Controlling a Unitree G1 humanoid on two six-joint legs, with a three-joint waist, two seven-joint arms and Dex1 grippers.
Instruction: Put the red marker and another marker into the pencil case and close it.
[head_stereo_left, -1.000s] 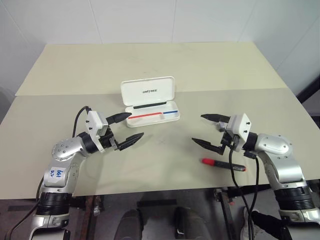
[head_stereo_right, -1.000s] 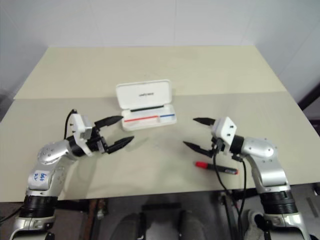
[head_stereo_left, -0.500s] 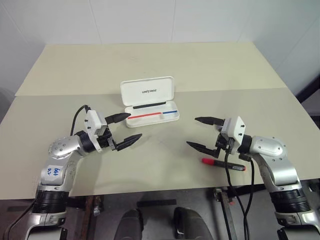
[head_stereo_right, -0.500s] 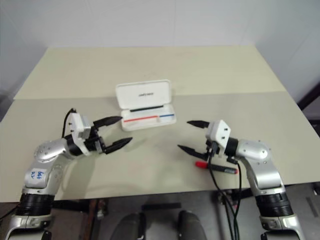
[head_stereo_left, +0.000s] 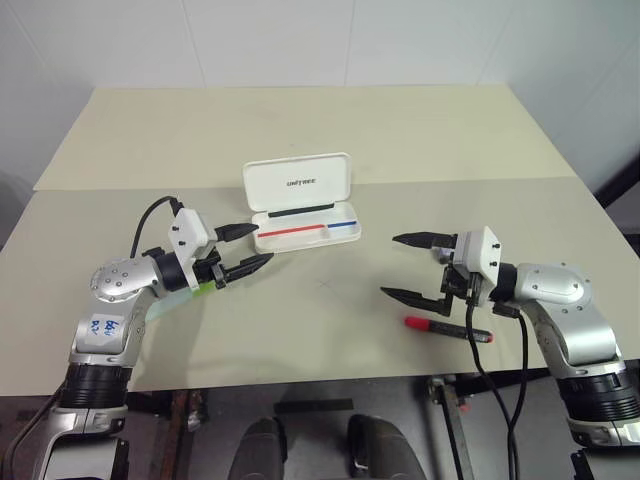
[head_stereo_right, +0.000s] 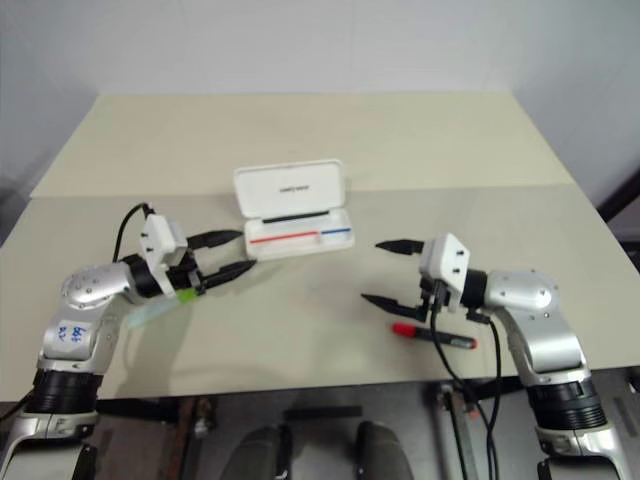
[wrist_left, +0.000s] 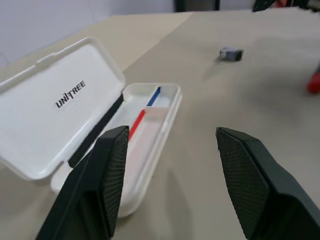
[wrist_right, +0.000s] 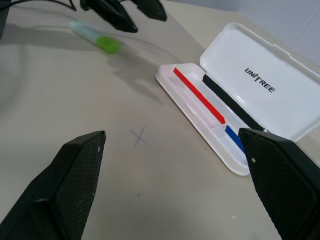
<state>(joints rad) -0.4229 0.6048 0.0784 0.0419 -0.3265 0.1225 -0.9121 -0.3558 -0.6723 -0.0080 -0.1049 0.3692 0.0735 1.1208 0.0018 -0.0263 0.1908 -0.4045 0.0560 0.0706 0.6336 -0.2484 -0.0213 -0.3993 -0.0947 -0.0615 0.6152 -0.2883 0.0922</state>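
Lying beside spread right fingers (head_stereo_left: 416, 267): red marker (head_stereo_left: 447, 328) | left fingers (head_stereo_left: 245, 246) apart, empty

The pencil case (head_stereo_left: 300, 200) is white with dark UNITREE lettering on the lid and thin red and blue stripes inside. Red marker (head_stereo_left: 447, 329) has a black end, the other marker (wrist_right: 95, 38) is light green, table (head_stereo_left: 300, 120) is plain beige.
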